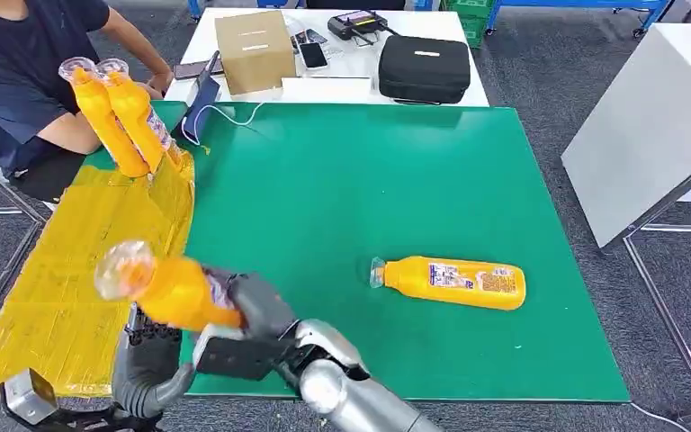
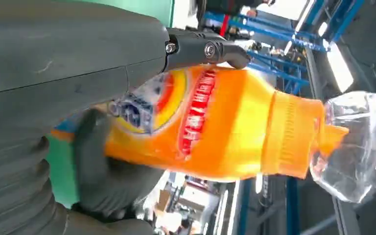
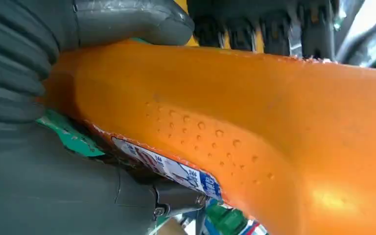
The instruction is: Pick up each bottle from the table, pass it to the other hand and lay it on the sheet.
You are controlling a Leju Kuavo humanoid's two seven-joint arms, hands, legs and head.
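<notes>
honestly nothing here is properly readable: the held bottle has a label with white lettering on red and a blue patch, but it's sideways and too blurred to make out, and the label on the bottle lying on the green surface is way too small to read

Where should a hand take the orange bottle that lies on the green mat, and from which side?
Grip the lying bottle around its wide labelled body, coming from above. It lies flat with the cap pointing to the robot's left, and nothing stands close around it.
</notes>
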